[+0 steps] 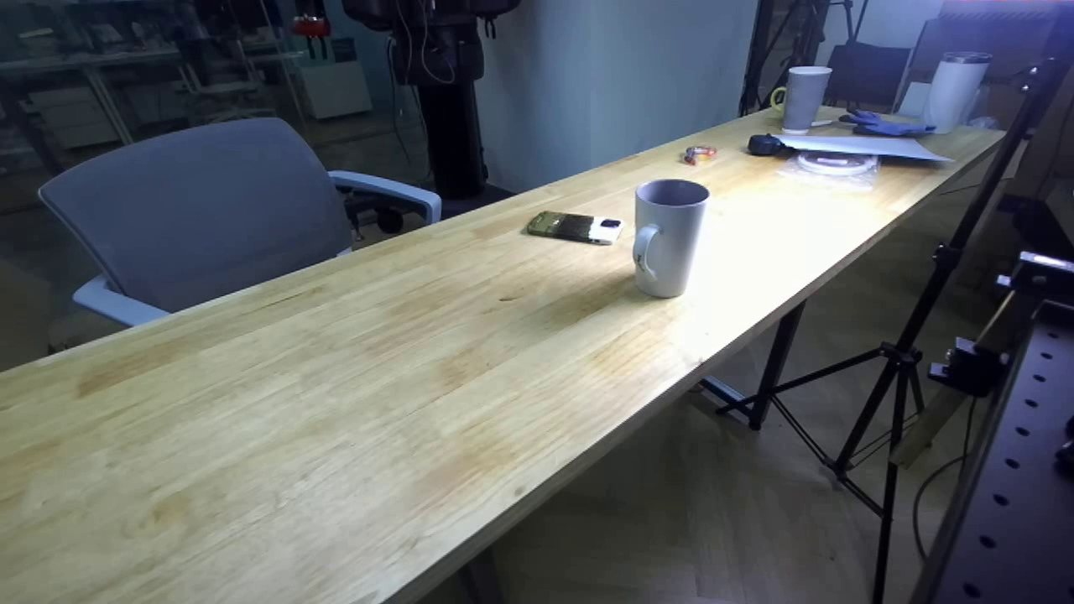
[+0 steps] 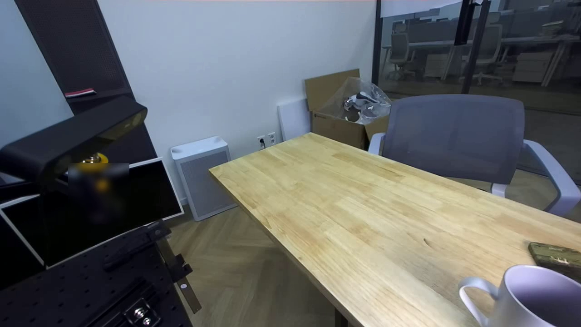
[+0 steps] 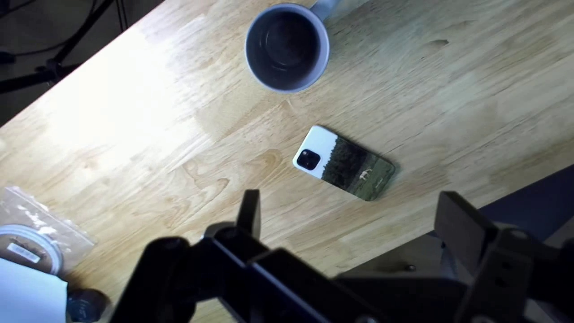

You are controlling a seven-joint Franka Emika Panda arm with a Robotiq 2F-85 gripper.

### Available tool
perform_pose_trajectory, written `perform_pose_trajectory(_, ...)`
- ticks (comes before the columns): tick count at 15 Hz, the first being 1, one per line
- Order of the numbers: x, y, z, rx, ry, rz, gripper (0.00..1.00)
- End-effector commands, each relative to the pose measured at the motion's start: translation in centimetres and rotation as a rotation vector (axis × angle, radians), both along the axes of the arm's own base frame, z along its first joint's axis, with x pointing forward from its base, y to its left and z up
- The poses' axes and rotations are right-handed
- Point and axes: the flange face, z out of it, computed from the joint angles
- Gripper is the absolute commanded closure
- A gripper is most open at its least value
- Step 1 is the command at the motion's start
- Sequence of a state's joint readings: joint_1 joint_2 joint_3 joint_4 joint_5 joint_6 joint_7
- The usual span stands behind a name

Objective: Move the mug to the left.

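The mug [image 1: 678, 252] is a tall light grey-white cylinder with a side handle, standing upright on the wooden table. In an exterior view only its rim, handle and upper part [image 2: 513, 309] show at the lower right corner. In the wrist view I look down into the mug [image 3: 287, 48] at the top, its handle partly cut off by the frame edge. My gripper [image 3: 352, 214] is open with its fingers wide apart and nothing between them. It hangs above the table near its edge, apart from the mug. I cannot make out the gripper clearly in the exterior views.
A phone [image 3: 345, 163] lies flat beside the mug, also in both exterior views [image 1: 575, 227] [image 2: 556, 259]. Farther along the table [image 1: 336, 403] are a white cup [image 1: 807, 99], a tumbler [image 1: 956, 92], blue gloves [image 1: 889, 124] and a bagged ring [image 1: 835, 164]. A chair [image 1: 201, 210] stands alongside.
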State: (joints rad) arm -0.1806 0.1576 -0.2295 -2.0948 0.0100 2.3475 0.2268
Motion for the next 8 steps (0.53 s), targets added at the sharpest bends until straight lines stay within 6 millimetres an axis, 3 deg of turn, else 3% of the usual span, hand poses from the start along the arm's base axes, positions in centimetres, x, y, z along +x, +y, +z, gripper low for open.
perform_pose_trajectory(1,0.9,-2.8,0.1,-0.059,0.011,-0.184,0.0)
perform_pose_trajectory(4,0.8,-4.2,-0.5,-0.079,0.041,-0.277,0.0)
perform_pose_trajectory(5,0.5,-3.6,-0.6,-0.012,0.071,-0.205,0.0)
perform_pose_trajectory(8,-0.1,-3.6,-1.2,-0.027,0.067,-0.206,0.0)
